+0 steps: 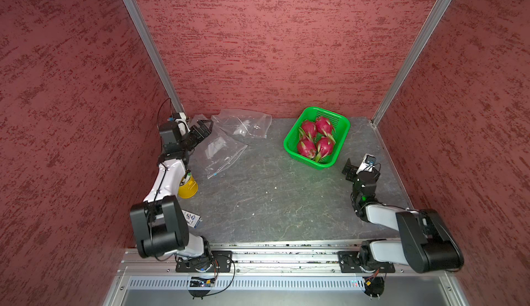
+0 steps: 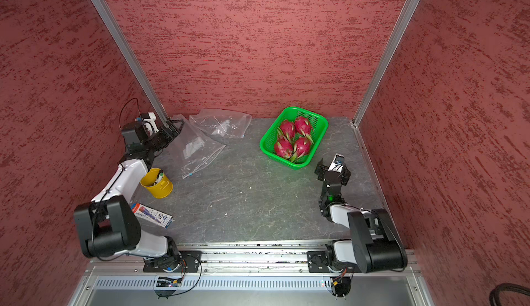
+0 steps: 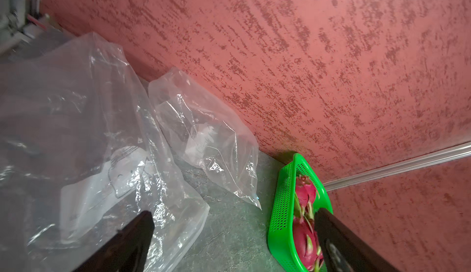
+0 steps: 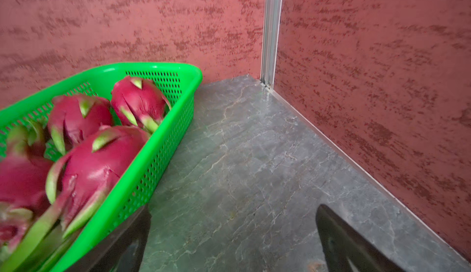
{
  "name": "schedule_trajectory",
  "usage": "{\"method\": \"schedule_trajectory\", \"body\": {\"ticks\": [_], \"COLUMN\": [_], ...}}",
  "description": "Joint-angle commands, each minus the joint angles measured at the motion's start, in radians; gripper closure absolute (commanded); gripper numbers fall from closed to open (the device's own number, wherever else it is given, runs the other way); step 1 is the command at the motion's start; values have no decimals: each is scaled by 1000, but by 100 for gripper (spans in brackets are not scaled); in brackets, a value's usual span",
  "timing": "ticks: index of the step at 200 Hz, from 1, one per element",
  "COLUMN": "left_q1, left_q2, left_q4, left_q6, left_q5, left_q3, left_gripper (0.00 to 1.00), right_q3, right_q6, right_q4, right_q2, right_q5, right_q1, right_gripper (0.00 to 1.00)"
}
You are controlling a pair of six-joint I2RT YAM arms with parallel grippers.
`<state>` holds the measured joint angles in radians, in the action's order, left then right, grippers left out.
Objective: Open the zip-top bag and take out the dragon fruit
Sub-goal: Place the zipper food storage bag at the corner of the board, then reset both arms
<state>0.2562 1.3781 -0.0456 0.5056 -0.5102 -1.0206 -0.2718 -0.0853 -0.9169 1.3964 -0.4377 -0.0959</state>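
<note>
Several magenta dragon fruit (image 1: 306, 148) (image 2: 283, 148) (image 4: 96, 166) with green-tipped scales lie in a green basket (image 1: 287, 145) (image 2: 265, 146) (image 4: 163, 66) at the back right. Two clear zip-top bags lie flat and look empty at the back left: the nearer bag (image 1: 220, 149) (image 2: 198, 146) (image 3: 89, 130) and the far bag (image 1: 243, 122) (image 2: 220, 123) (image 3: 204, 135) by the wall. My left gripper (image 1: 202, 129) (image 2: 172, 126) (image 3: 233, 213) is open over the nearer bag's back corner and holds nothing. My right gripper (image 1: 348, 168) (image 2: 321, 169) (image 4: 234, 209) is open and empty, just off the basket's front right corner.
A yellow cup (image 1: 187, 187) (image 2: 157, 183) with a marker in it stands beside the left forearm. A small printed packet (image 1: 192, 218) (image 2: 152, 215) lies at the front left. Red walls close in on three sides, and the left gripper is near the back left corner post (image 1: 172, 95).
</note>
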Motion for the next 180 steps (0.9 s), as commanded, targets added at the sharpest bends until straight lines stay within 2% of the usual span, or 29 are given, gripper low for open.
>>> {"method": "schedule_trajectory", "body": {"ticks": [1,18,24,40,59,69,81,95,108,122,132,147,161,180], "left_q1": [-39,-89,-109,-133,-130,-128,-128,-130,-127,-131,-109,-75,-55,-51], "left_q2": [-126,-242,-274,-327,-325,-300,-259,-204,-141,-129,-101,-69,-56,-81], "left_q4": [78,-22,-71,-183,-252,-297,-348,-401,-537,-574,-704,-767,-744,-474], "left_q6": [-191,-304,-331,-357,-369,-386,-413,-437,-465,-498,-483,-462,-431,-376], "left_q5": [226,361,418,511,562,581,595,588,544,493,432,369,342,383], "left_q3": [109,246,292,404,472,499,526,549,584,578,609,613,593,516], "left_gripper": [0,0,0,0,0,0,0,0,0,0,0,0,0,0], "right_q3": [-14,14,8,40,82,74,76,66,65,66,67,68,67,67], "right_q6": [87,92,81,67,54,45,54,45,45,47,47,47,47,47], "right_q4": [-238,-339,-295,-350,-495,-419,-458,-429,-423,-428,-431,-429,-429,-429], "right_q2": [43,108,95,95,162,130,148,145,141,142,144,142,143,143], "right_q5": [19,70,86,161,209,233,246,232,232,231,230,232,231,232], "right_q1": [13,28,35,66,95,99,101,103,102,102,102,102,101,101], "right_gripper": [1,1,1,1,1,1,1,1,1,1,1,1,1,1]}}
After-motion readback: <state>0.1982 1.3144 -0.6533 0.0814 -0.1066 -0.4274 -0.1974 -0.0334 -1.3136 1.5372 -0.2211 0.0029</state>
